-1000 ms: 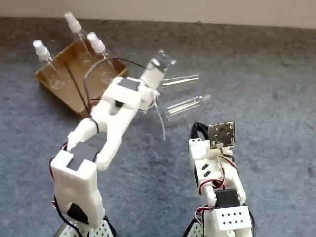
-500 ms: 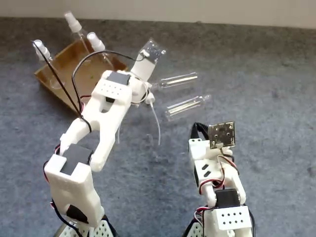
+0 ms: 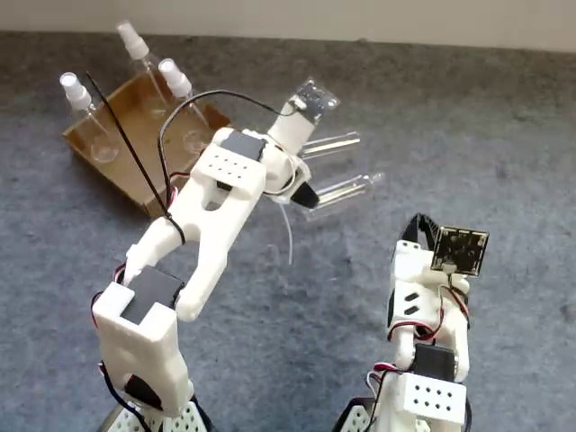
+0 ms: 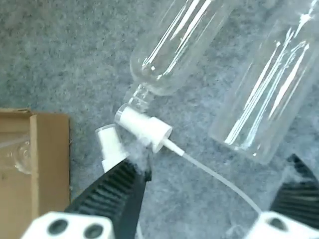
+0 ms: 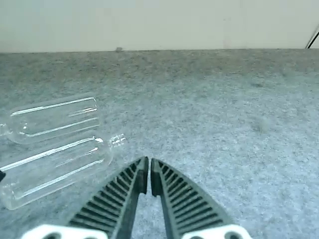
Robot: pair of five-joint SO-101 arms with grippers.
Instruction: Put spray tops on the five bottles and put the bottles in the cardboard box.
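Two clear bottles without tops lie on the carpet: one [image 3: 328, 144] [image 4: 179, 45] and another [image 3: 346, 189] [image 4: 269, 94]. A white spray top [image 4: 144, 130] with a long dip tube [image 3: 289, 234] lies at the first bottle's neck, with a second white piece [image 4: 110, 147] beside it. My left gripper [image 3: 295, 193] [image 4: 214, 174] hovers open just over the spray top, one finger on each side of the tube. My right gripper [image 3: 418, 225] [image 5: 149, 177] is shut and holds nothing, short of the bottles [image 5: 55, 117] [image 5: 55, 167]. The cardboard box [image 3: 135, 171] [image 4: 35, 164] holds three topped bottles.
The topped bottles [image 3: 76, 94] [image 3: 135, 40] [image 3: 175, 79] stand in the box at the back left. A black cable [image 3: 135, 153] from the left arm loops over the box. Open grey carpet lies to the right of the bottles and between the arms.
The left arm swung toward the box, then back right over the lying bottles and spray top. The right arm shifted to the right and turned its wrist.
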